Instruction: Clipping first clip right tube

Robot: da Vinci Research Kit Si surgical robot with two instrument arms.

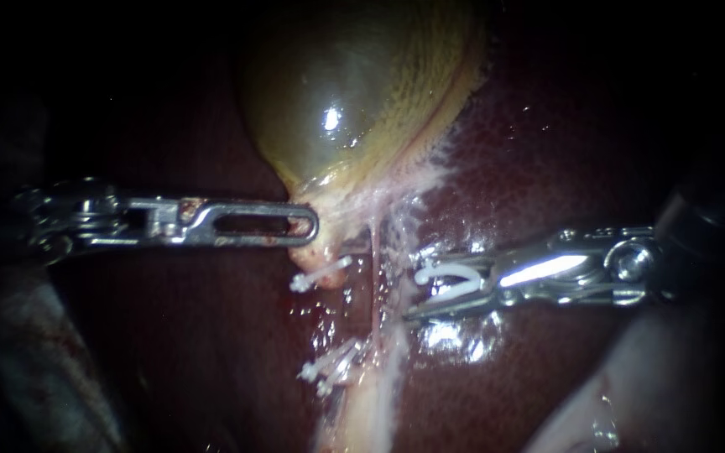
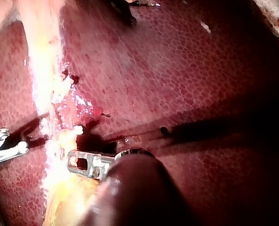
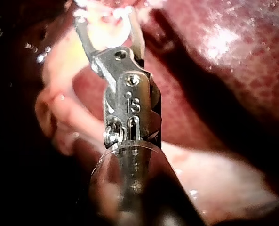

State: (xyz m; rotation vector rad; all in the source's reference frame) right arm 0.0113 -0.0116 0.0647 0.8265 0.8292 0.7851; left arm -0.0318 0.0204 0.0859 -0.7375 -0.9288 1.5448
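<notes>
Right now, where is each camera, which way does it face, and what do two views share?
Endoscope view: close to the tissue, facing gallbladder and liver; left instrument enters from left, right instrument from right, jaws holding a white clip.
Left wrist view: on the left arm, looking along its shaft at the liver.
Right wrist view: on the right arm, along its shaft toward pale tissue.
Shared: endoscope and left wrist views show both instruments.

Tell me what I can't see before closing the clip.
Right wrist view: glare washes out the right instrument's jaw tips.
Left wrist view: glare blurs the gallbladder where the left instrument grips it.
Endoscope view: whether the clip sits level with the right tube; depth unclear.
</notes>
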